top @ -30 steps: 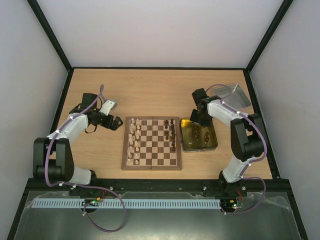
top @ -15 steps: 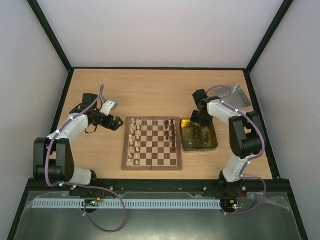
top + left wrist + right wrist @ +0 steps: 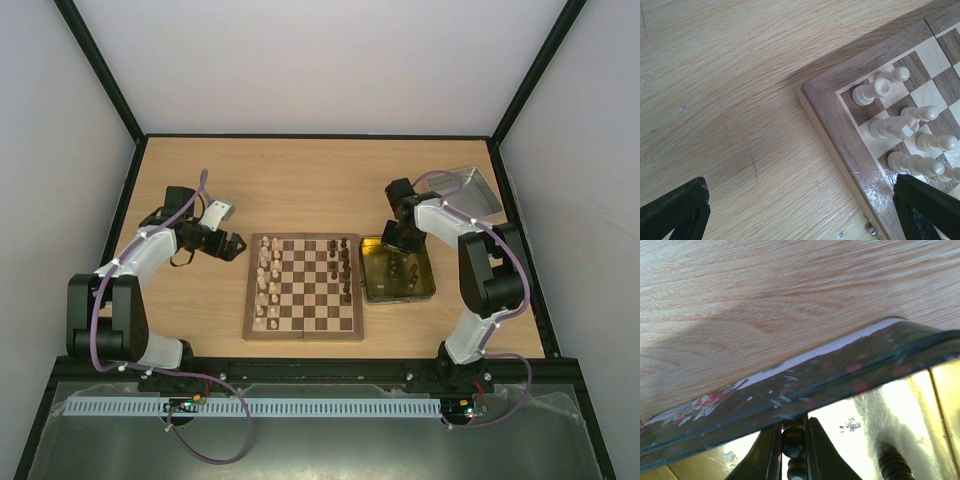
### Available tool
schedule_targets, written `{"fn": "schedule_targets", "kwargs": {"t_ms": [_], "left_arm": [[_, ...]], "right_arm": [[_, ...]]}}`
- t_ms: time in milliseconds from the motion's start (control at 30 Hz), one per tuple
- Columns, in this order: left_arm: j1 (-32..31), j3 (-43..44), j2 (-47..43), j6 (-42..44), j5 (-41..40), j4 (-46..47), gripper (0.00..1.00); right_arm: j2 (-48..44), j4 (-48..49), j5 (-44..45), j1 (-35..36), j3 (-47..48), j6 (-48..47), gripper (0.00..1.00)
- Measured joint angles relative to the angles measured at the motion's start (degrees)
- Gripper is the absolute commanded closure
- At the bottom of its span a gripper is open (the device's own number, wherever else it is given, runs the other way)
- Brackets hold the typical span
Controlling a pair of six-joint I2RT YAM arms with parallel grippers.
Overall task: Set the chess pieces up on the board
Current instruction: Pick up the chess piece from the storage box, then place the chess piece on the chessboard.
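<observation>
Standing on the board [image 3: 303,287], mid-desk: pale chess pieces [image 3: 268,285] along its left two files, dark chess pieces [image 3: 343,265] along its right side (exact count too small to tell). Lying just right of the board: a gold tin [image 3: 418,288], with more dark figures [image 3: 400,268] upright inside. Clenched on one dark piece [image 3: 793,440] close under the tin's far wall: the right claw [image 3: 793,432], a finger pressed to each side of it (another dark figure [image 3: 892,462] stands just right of it in the wrist view). Hanging released, jaws wide, over bare desk [image 3: 300,190] beside the board's far-left corner: the left claw [image 3: 800,215]. Farther off, at the far right of the desk: a silver tray [image 3: 465,188].
</observation>
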Motion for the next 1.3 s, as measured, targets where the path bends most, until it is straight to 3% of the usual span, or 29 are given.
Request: {"fn": "schedule_targets", "kwargs": {"t_ms": [533,1033,1300], "left_arm": [[-0.2,0.0,0.0,0.0,0.0,0.0,0.0],[-0.5,0.0,0.0,0.0,0.0,0.0,0.0],[-0.6,0.0,0.0,0.0,0.0,0.0,0.0]], "right_arm": [[-5.6,-5.7,4.3,2.2,2.9,-0.5,0.93],[-8.7,-17.6,5.9,22.9,16.3,3.1,0.92],[-8.1,-19.2,5.7,33.6,17.9,6.4,0.92]]}}
